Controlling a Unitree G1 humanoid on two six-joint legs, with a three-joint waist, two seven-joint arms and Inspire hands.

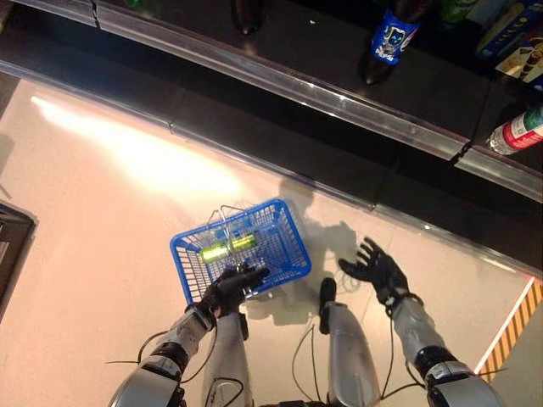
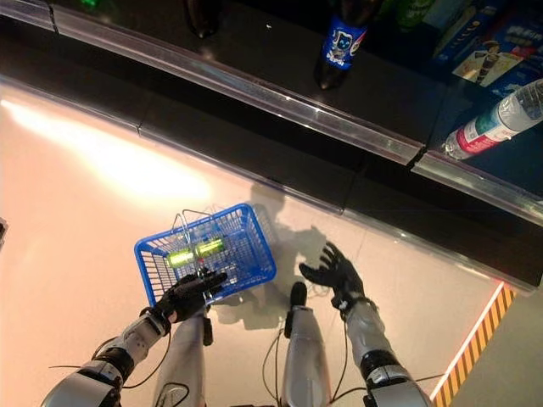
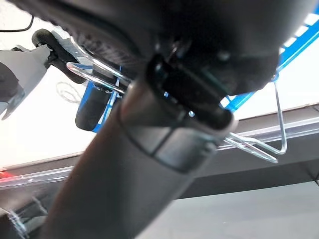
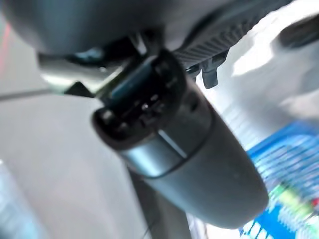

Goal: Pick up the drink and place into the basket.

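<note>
Nearest the head camera, the robot's left hand (image 1: 231, 290) reached in from the lower left, its dark fingers curled at the near rim of the blue plastic wire-handled shopping basket (image 1: 283, 222), which hung above the pale floor (image 1: 93, 237). Inside the basket lay the drink, a green bottle (image 1: 227, 247) on its side across the mesh bottom, apart from both hands. To the right of the basket, the right hand (image 1: 378, 269) hovered in the air with its fingers spread and nothing in it, well clear of the basket's right wall. Far beyond both hands ran a dark shelf with a clear front rail (image 1: 339, 100); on it stood a dark bottle with a blue label (image 1: 390, 38), and at the far right stood a clear bottle with a red and green label (image 1: 517, 131). A strip of yellow and black hazard tape (image 1: 513, 326) crossed the floor at the near right.

From the other eye the layout read the same: the drink lay in the basket, the left hand was at the near rim and the right hand was splayed to the right.

At the left wrist, the dark hand filled most of the view, closed around the basket's thin wire handles (image 3: 276, 122), with blue mesh showing past it.

At the right wrist, the hand's dark bulk blocked nearly everything; a corner of the blue basket showed beyond it, apart from the hand.
</note>
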